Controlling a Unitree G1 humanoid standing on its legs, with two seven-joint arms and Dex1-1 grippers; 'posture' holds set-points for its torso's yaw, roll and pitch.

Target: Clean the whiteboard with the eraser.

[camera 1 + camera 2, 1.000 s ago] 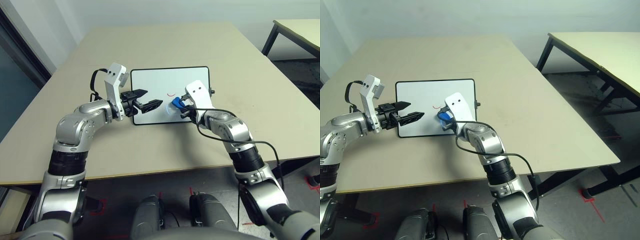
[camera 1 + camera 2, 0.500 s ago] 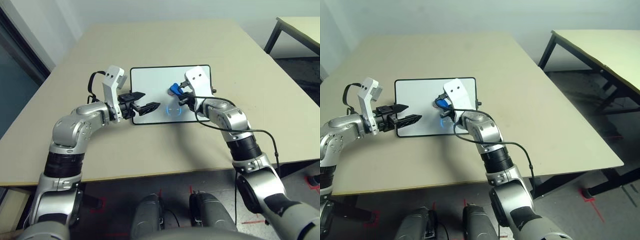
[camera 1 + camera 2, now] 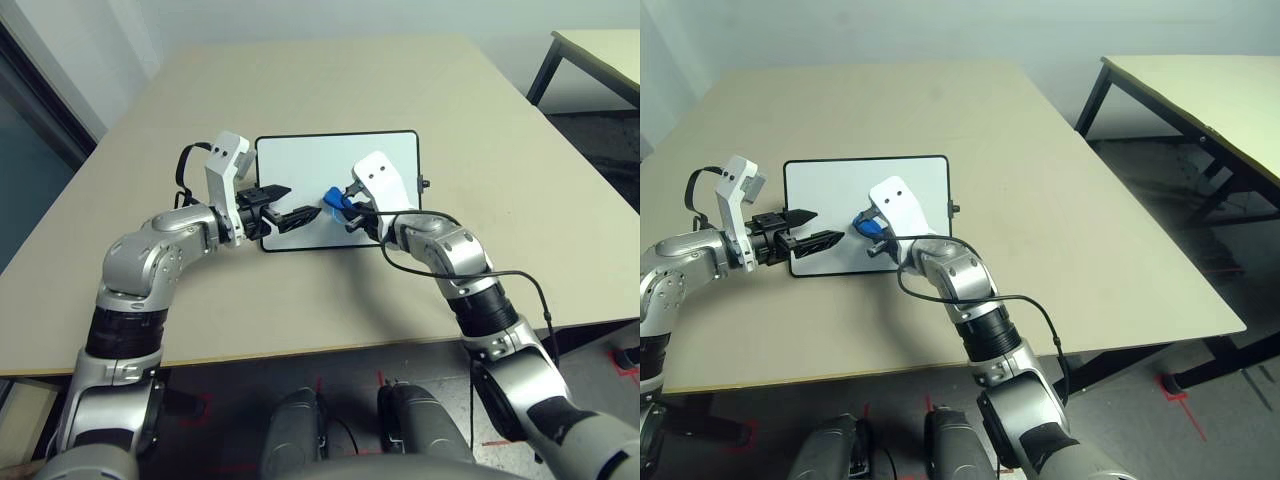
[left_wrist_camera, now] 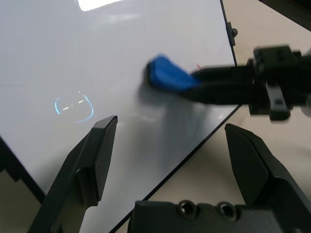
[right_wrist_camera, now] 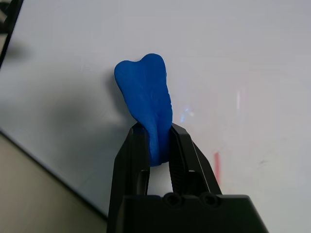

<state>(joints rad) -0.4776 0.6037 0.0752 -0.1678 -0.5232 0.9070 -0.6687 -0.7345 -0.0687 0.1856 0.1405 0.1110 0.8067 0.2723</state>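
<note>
Whiteboard (image 3: 335,185) flat on the beige worktop (image 3: 330,90), long side across, black frame all round, a small black knob on its right short side. Surface mostly white; a short red mark visible in the right wrist view, beside the right tool.

Eraser (image 5: 146,104) bright blue, squeezed between the two black fingers of the right tool (image 5: 158,145), its free end bulging out past the fingertips. Clenched hard on the eraser, fingers nearly together. Eraser over the board's middle, low toward the near edge; whether pressed on the surface or just above it, cannot tell. In the head views, eraser (image 3: 333,201) poking out to the left from under the right tool's white housing.

Left tool (image 3: 297,207) released, its two black fingers (image 4: 95,160) spread wide and grasping nothing. Hovers over the board's near left corner, pointing right toward the eraser, tips just beside it but apart.

Faint bluish ring of light on the board surface (image 4: 74,107), seen in the left wrist view, off to the left of the eraser.

Second worktop (image 3: 1200,100) off to the right, well apart, on black legs.
</note>
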